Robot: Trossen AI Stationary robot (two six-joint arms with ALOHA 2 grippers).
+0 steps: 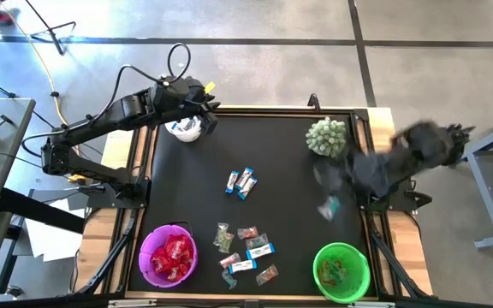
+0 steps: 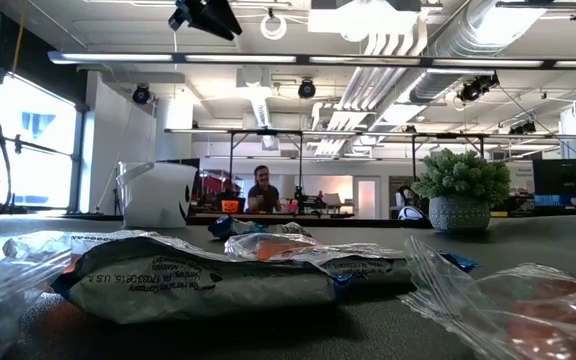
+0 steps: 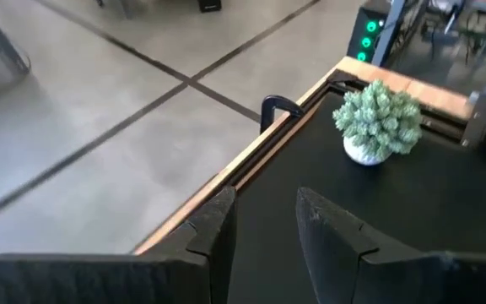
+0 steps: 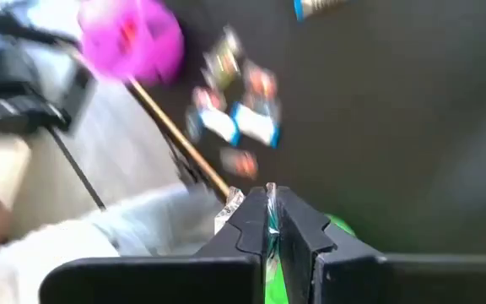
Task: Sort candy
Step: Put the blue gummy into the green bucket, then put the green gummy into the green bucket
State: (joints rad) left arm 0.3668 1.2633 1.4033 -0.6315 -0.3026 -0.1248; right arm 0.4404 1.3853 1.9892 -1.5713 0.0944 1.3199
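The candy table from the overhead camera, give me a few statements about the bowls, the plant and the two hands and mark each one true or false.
1. The purple bowl holds shiny red packets. True.
2. The plant stands in the middle of the black mat. False: it stands near the mat's far right corner.
3. The right hand is shut on a small wrapped candy. True: a wrapper shows between its closed fingers.
4. The green bowl is empty. False: a few sweets lie in it.
5. The left hand grips a blue-and-white bar. False: its fingers stand apart with nothing between them, over the white bowl.
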